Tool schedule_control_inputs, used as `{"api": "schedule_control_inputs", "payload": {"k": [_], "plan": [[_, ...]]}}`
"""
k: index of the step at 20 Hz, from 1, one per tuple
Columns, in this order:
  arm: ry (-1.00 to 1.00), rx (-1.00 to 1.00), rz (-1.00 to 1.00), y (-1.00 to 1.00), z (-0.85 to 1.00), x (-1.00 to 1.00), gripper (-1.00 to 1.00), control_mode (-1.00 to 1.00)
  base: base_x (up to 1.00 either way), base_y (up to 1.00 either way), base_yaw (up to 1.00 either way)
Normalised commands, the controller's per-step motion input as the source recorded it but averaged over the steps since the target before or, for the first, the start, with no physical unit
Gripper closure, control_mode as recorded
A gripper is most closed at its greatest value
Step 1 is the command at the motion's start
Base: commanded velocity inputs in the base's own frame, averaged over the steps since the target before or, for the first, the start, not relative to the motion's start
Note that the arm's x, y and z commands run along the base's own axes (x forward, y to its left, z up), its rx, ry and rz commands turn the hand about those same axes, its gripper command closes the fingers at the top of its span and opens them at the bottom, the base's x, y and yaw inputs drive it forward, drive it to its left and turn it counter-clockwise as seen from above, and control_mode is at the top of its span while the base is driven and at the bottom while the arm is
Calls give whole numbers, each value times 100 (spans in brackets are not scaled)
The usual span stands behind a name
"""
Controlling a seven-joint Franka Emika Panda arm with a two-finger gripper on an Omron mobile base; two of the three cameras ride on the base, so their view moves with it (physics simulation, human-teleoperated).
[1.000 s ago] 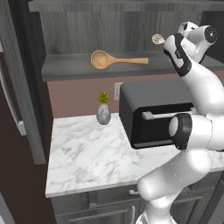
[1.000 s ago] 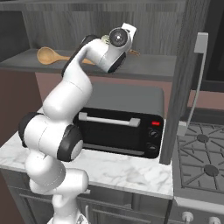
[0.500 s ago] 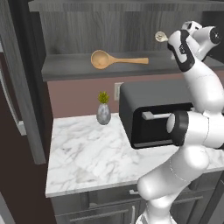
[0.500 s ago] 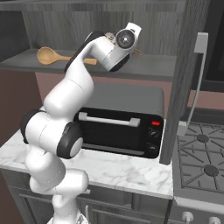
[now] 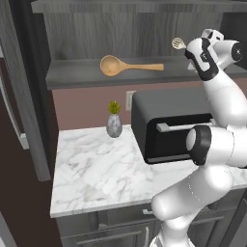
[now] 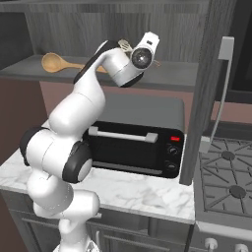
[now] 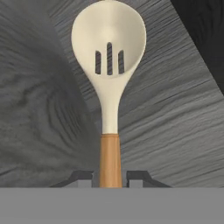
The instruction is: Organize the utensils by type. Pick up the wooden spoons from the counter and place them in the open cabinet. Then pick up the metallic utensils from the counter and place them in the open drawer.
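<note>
1. While the arm is stretched way up by the open cabinet (image 5: pixel 144 29), the pincer (image 7: pixel 110 177) is clamped on the small spoon (image 7: pixel 109 65), with the orange-brown handle sitting right between the two dark fingertips (image 7: pixel 83 177).
2. From the hand camera the small spoon sticks straight out from the pincer, pale slotted head at the far end, with dark wood grain behind it. Whether the head touches that wood, I can't tell.
3. From the left base camera you can just see the small spoon's pale head (image 5: pixel 178 43) poking out past the hand to the left, up above the shelf (image 5: pixel 77 77). From the right base camera a bit of it (image 6: pixel 124 46) shows beside the wrist.
4. The big wooden spoon (image 5: pixel 126 66) is already lying on the shelf, bowl to the left, handle pointing right toward the arm. It's well apart from the pincer, nothing touching it.
5. Down below, the marble tabletop (image 5: pixel 96 173) carries a black toaster oven (image 5: pixel 169 125) and a little plant in a grey vase (image 5: pixel 114 123) against the back wall.
6. Off to the right there's a gas stove (image 6: pixel 226 172), and the cabinet door with its long silver handle (image 6: pixel 221 93) hangs open next to the toaster oven.
</note>
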Motion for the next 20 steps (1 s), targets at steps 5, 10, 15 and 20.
{"api": "schedule_control_inputs", "payload": {"k": [5,10,15,20], "plan": [[4,0,0,3,-5,17,100,-100,0,0,0],[9,0,1,4,-13,7,100,-100,0,0,0],[9,0,0,11,-27,7,-100,-100,0,0,0],[1,0,0,2,-30,0,-100,-100,0,0,0]]}}
